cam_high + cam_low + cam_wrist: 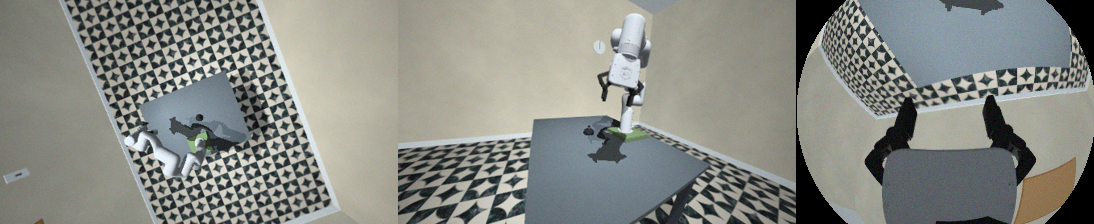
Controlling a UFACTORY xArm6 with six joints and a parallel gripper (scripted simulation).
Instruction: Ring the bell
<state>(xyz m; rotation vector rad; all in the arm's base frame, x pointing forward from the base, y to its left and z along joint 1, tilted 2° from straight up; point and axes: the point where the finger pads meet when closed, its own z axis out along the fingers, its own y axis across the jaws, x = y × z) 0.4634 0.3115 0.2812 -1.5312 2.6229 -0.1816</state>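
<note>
The bell (588, 130) is a small dark dome standing on the grey table, left of the arm's base; it also shows from above as a dark dot (199, 117). My gripper (616, 97) is high above the table, well apart from the bell, with its black fingers spread wide and nothing between them. In the wrist view the two fingers stand apart over the table edge and floor; the bell is not in that view. In the top view the gripper (145, 128) sits at the table's left edge.
The arm stands on a green base plate (627, 134) at the far side of the grey table (603, 165). The arm's shadow (607, 152) lies on the table. Checkered floor surrounds the table; beige walls stand behind.
</note>
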